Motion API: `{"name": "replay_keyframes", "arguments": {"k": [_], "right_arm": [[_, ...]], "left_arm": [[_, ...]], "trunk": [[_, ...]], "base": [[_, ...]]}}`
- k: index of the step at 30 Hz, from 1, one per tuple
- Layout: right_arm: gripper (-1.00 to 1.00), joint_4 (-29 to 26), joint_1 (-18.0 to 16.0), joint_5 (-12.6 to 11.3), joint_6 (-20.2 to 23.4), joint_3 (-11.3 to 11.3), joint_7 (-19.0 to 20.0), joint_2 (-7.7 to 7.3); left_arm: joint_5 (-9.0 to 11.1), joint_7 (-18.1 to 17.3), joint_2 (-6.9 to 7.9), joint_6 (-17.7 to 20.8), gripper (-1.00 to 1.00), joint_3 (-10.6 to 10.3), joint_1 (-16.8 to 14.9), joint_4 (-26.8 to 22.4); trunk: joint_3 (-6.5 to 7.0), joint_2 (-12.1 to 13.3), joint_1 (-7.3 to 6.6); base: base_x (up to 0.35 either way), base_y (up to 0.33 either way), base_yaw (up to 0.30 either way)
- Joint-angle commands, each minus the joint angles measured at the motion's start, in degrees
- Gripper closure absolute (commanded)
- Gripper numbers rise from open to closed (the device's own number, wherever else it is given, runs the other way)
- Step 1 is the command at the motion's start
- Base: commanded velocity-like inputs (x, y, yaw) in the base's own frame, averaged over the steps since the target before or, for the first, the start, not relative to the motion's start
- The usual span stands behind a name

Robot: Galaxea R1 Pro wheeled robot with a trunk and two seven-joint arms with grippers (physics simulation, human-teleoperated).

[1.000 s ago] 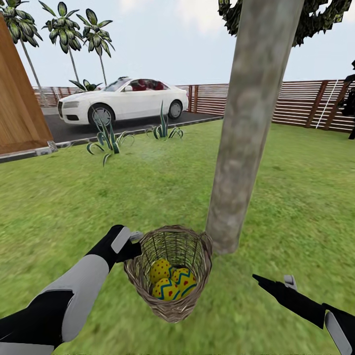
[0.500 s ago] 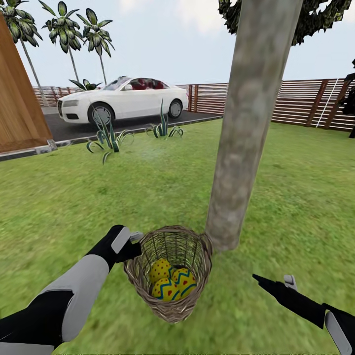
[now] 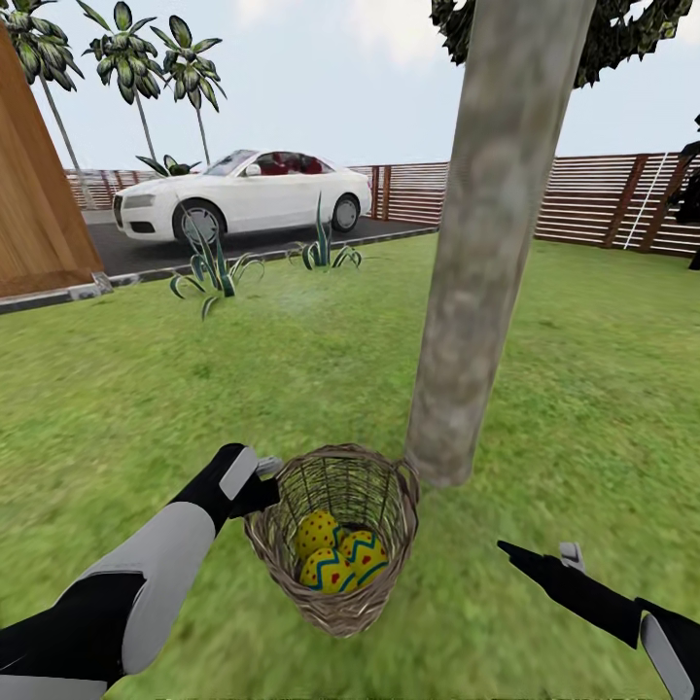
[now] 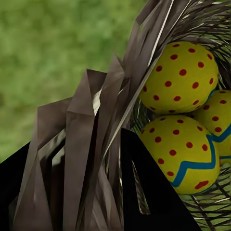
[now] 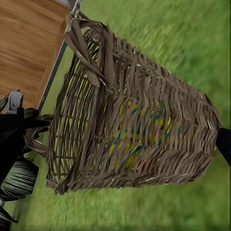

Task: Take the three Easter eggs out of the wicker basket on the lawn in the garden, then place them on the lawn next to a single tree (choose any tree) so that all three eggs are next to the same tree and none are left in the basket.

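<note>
The wicker basket (image 3: 335,530) hangs tilted above the lawn (image 3: 165,399), just in front of the thick grey-brown tree trunk (image 3: 481,272). My left gripper (image 3: 264,481) is shut on the basket's rim at its left side; in the left wrist view woven twigs (image 4: 91,144) sit between the black fingers. All three Easter eggs (image 3: 340,554) lie inside, yellow with blue zigzags and red dots, seen close in the left wrist view (image 4: 180,79). My right gripper (image 3: 530,564) hovers open to the basket's right, holding nothing. The right wrist view looks at the basket's side (image 5: 139,130).
A white car (image 3: 243,194) stands on the dark driveway at the back left, with spiky plants (image 3: 209,272) at the lawn's edge. A wooden wall (image 3: 39,224) rises at the far left, and a slatted fence (image 3: 603,199) runs along the back. Grass stretches open all around the tree.
The background has slid slightly up in the head view, so the camera moved. The basket, eggs and both arms keep the same pose in front of me.
</note>
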Motion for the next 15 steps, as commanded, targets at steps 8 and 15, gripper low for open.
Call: {"name": "replay_keyframes", "arguments": {"k": [8,15], "right_arm": [[-1.00,-0.2,0.0,-0.6,1.0,0.0,0.7,-0.01],[-1.00,-0.4,-0.1,-0.4,0.7,-0.1,0.4,-0.13]], "left_arm": [[0.9,0.5,0.01,-0.1,1.00,0.4,0.0,-0.1],[0.9,0.5,0.01,-0.1,1.00,0.4,0.0,-0.1]], "trunk": [[-1.57,-2.5,1.36],[-3.13,-2.6,1.54]], "base": [[0.000,0.000,0.000],[0.000,0.000,0.000]]}}
